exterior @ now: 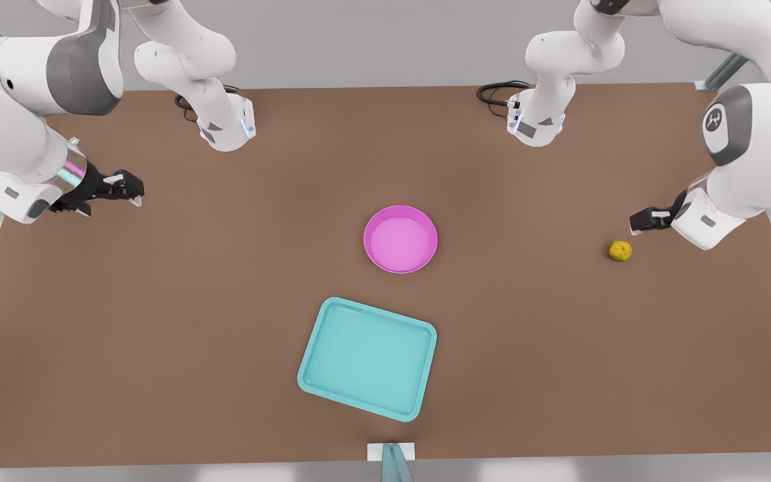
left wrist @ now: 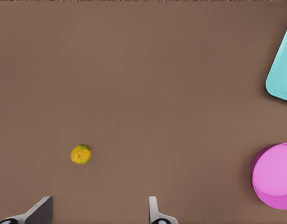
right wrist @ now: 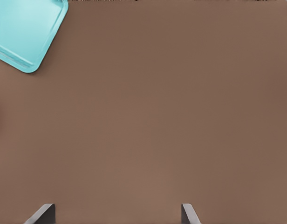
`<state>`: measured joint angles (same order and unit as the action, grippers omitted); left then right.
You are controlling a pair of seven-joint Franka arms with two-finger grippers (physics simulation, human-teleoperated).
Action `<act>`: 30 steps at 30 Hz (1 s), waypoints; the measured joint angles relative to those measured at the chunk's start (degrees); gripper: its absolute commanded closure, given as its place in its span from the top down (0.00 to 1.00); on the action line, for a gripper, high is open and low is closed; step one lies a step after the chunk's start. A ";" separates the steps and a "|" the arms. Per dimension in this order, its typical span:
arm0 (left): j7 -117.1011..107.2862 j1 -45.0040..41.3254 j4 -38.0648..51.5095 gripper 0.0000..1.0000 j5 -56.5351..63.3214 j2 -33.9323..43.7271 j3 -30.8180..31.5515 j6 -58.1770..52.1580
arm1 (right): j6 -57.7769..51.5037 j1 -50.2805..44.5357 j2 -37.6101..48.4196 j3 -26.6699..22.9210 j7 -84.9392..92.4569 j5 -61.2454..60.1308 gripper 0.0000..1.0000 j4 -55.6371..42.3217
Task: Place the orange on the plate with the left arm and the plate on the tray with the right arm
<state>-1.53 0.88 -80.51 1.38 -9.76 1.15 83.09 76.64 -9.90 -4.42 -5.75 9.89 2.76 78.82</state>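
Small bumpy yellow-orange orange (left wrist: 81, 154) on brown table (exterior: 158, 301), just ahead of left gripper (left wrist: 99, 212), fingers (left wrist: 155, 212) wide apart, empty, right gripper (right wrist: 116, 215) wide apart too, empty, far off.

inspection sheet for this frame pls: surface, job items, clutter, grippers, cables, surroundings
Surface: brown table, flat and bare around the items.
Orange: orange on the table at the front view's right, apart from the plate.
Plate: plate mid-table, nothing in it, not on the tray.
Tray: tray nearer the camera than the plate, lying askew, nothing on it.
Clutter: nothing seen.
Left gripper: left gripper open, hovering close to the orange, holding nothing.
Right gripper: right gripper open at the front view's left, far from the plate, holding nothing.
Cables: black cables coiled by both arm bases.
Surroundings: grey floor, metal frame struts at the corners.
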 measured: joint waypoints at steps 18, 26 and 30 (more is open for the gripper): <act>16.67 3.19 -39.71 1.00 0.00 -14.00 -14.24 43.48 | -0.27 -0.51 -5.18 -0.11 2.71 -0.16 1.00 -3.55; 22.90 3.83 -40.63 1.00 -0.04 -17.17 -14.28 48.37 | -0.95 -0.83 -5.80 -0.03 3.28 -0.21 1.00 -3.54; 25.02 3.86 -40.64 1.00 -0.05 -17.74 -14.24 49.18 | -1.07 -0.83 -5.92 -0.03 3.50 -0.25 1.00 -3.56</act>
<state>23.49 4.74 -121.14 1.33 -27.50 -13.09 132.27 75.57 -10.73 -10.34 -5.78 13.39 2.51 75.26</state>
